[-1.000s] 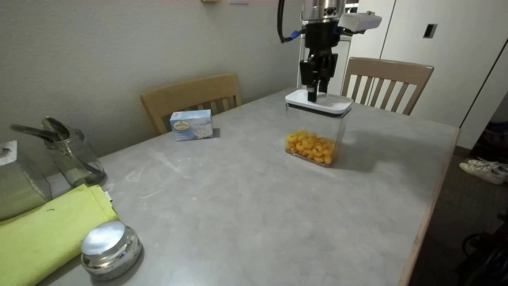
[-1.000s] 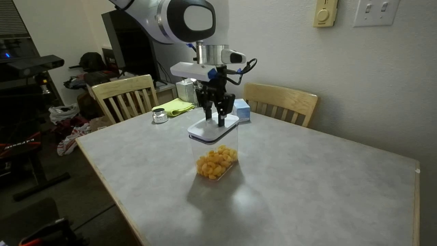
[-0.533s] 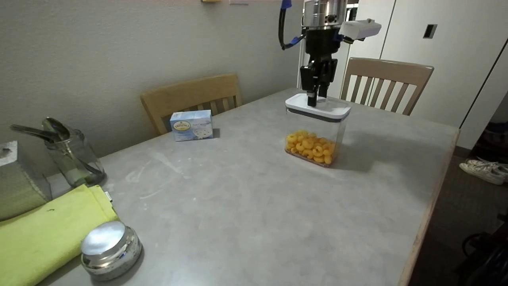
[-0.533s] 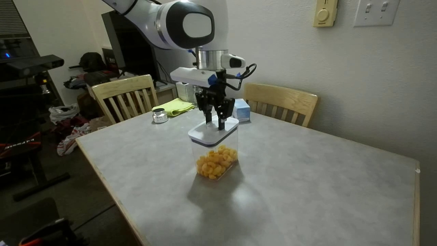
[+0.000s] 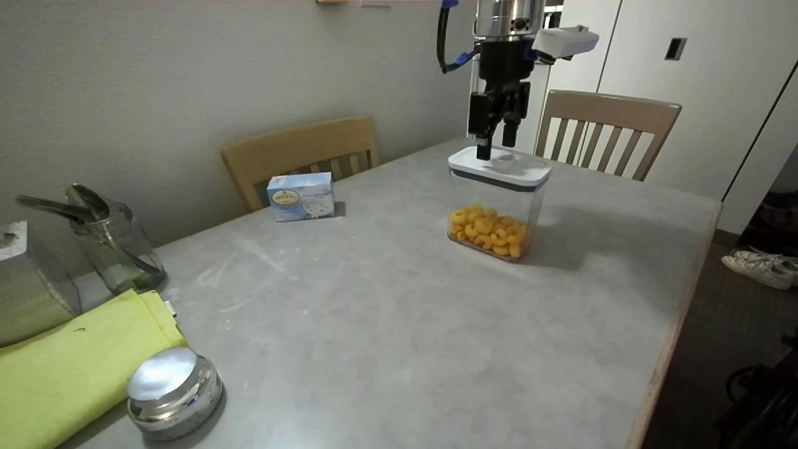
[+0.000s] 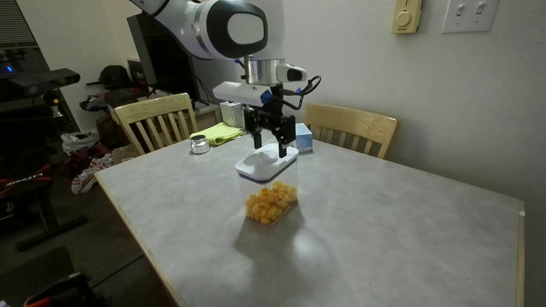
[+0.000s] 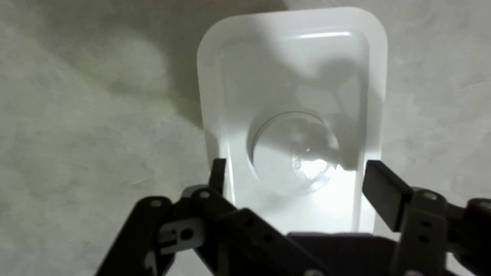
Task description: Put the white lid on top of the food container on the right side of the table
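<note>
The white lid (image 5: 527, 173) sits flat on the rim of the clear food container (image 5: 489, 196), its dark seal showing just inside the walls. In an exterior view the lid (image 6: 256, 167) and the container (image 6: 254, 187) with yellow-orange pieces stand upright on the grey table (image 6: 384, 238). My gripper (image 5: 497, 146) is open and empty just above the lid; it also shows in an exterior view (image 6: 270, 147). In the wrist view the fingers (image 7: 295, 168) are spread wide, with the lid (image 7: 261, 88) and its raised round button between and beyond them. The wrist view hides the container below the lid.
A blue-white tea box (image 5: 302, 197) stands near the wall side. A silver round jar (image 5: 174, 393), a yellow cloth (image 5: 87, 368), a glass jar with cutlery (image 5: 121, 249) and a tissue box (image 5: 34, 287) are at the far end. Wooden chairs (image 6: 349, 128) border the table.
The lid went down onto the container with the gripper between one second and half a second ago. Since then the fingers have spread apart, letting go of the button, and the gripper has risen slightly.
</note>
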Robot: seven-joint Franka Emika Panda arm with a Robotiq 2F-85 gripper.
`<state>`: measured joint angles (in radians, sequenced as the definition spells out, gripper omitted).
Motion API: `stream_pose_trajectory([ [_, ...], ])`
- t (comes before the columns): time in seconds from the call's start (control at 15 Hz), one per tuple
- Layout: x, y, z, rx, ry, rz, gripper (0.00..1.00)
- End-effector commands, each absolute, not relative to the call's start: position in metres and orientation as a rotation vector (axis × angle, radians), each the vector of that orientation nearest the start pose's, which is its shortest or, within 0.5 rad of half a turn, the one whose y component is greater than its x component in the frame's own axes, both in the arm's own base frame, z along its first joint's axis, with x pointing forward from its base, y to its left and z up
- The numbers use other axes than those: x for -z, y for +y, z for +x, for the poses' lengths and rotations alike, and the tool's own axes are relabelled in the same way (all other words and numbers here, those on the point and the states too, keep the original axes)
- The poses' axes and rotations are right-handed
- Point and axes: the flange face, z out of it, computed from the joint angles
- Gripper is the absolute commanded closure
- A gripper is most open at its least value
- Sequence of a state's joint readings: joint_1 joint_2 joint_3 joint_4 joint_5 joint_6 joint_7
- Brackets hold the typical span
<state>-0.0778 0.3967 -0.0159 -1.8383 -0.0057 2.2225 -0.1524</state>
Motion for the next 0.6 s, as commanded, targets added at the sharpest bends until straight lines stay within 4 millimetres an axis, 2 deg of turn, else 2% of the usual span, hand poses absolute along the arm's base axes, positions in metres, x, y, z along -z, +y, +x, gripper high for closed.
stream_pose_trajectory([
  [0.0,-0.3269,-0.0599,0.6285,0.043,-0.137,-3.133,0.0],
  [0.13,-0.3298,-0.0607,0.6289,0.045,-0.128,-3.134,0.25],
  [0.2,-0.3311,-0.061,0.629,0.048,-0.127,-3.133,0.26],
  [0.47,-0.3281,-0.0611,0.6289,0.041,-0.124,-3.129,0.55],
  [0.53,-0.3262,-0.0613,0.6287,0.036,-0.122,-3.127,0.59],
])
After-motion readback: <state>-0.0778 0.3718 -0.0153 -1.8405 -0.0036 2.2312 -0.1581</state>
